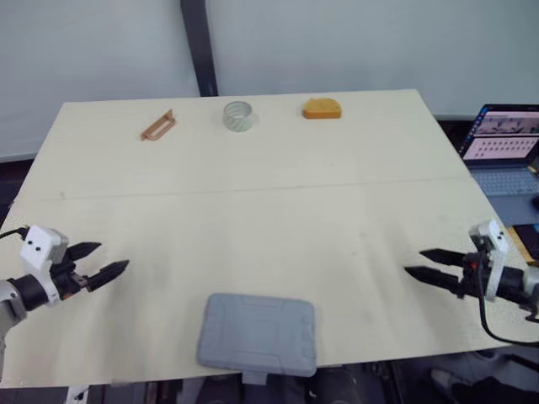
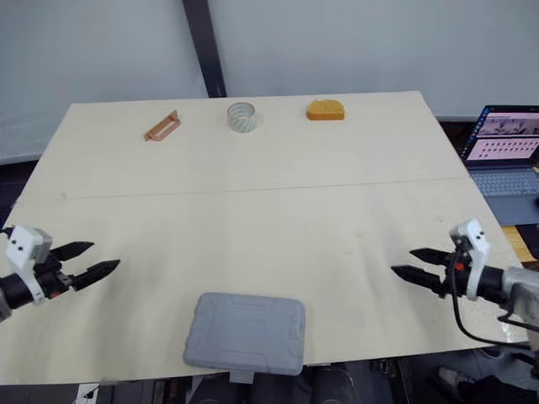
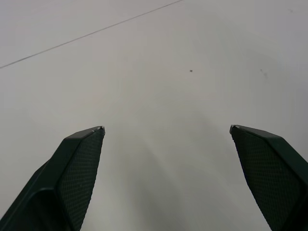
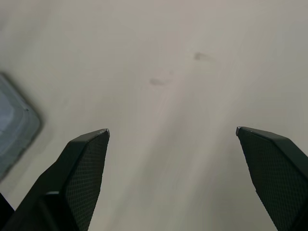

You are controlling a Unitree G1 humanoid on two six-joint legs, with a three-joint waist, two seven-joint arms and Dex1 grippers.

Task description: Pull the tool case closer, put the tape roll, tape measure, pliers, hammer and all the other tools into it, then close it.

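A grey tool case (image 1: pixel 258 333) lies shut at the table's near edge, in the middle. Along the far edge sit an orange handle-shaped tool (image 1: pixel 157 126) on the left, a clear tape roll (image 1: pixel 238 116) in the middle and an orange tape measure (image 1: pixel 322 108) to its right. My left gripper (image 1: pixel 105 262) hovers open over the near left of the table, well left of the case. My right gripper (image 1: pixel 423 263) is open too, over the near right, with the case's corner (image 4: pixel 14 130) in the right wrist view. Nothing is between either pair of fingers.
The pale wooden table (image 1: pixel 269 219) has a seam running across its middle. An open laptop (image 1: pixel 501 147) stands off the table's right side. A dark vertical post (image 1: pixel 199 46) rises behind the far edge.
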